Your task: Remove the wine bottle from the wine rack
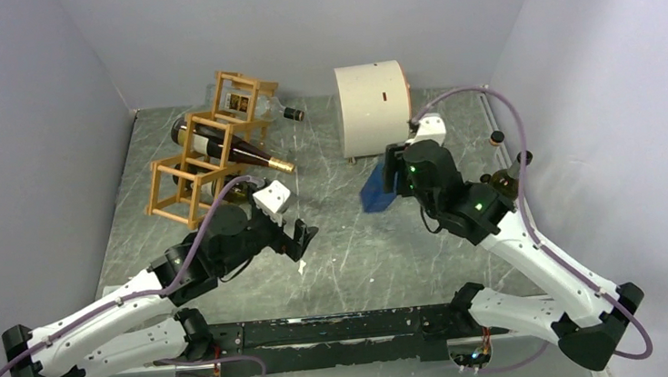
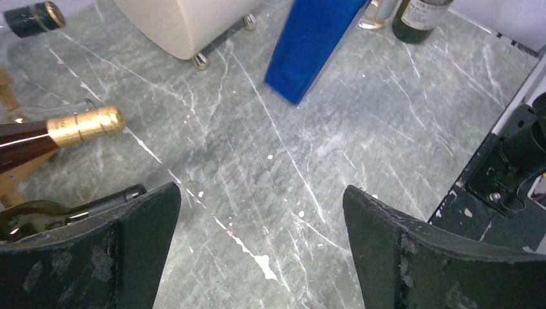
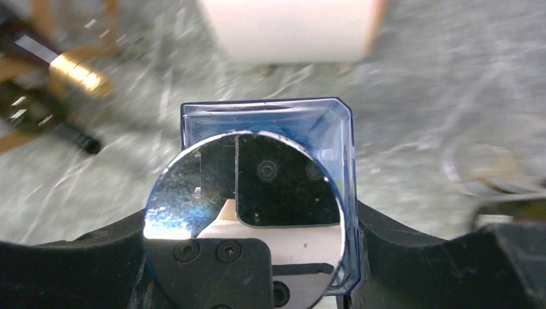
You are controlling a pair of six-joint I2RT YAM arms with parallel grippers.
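Note:
The orange-brown wine rack [image 1: 185,179] stands at the back left. A dark bottle with a gold cap [image 1: 234,148], a clear bottle [image 1: 280,112] and a green bottle [image 1: 236,190] lie in it. My right gripper [image 1: 390,180] is shut on a blue square wine bottle [image 1: 374,194], held tilted away from the rack in front of the drum. In the right wrist view the blue bottle's mirrored round end [image 3: 244,219] fills the gap between the fingers of that gripper [image 3: 251,232]. My left gripper [image 1: 304,240] is open and empty over the table, near the rack's front; its jaws [image 2: 261,190] stand wide.
A cream cylindrical drum [image 1: 373,107] on small feet stands at the back centre. Two upright bottles [image 2: 418,16] show at the table's right side in the left wrist view. Grey walls close in the marble table [image 1: 345,251] on three sides.

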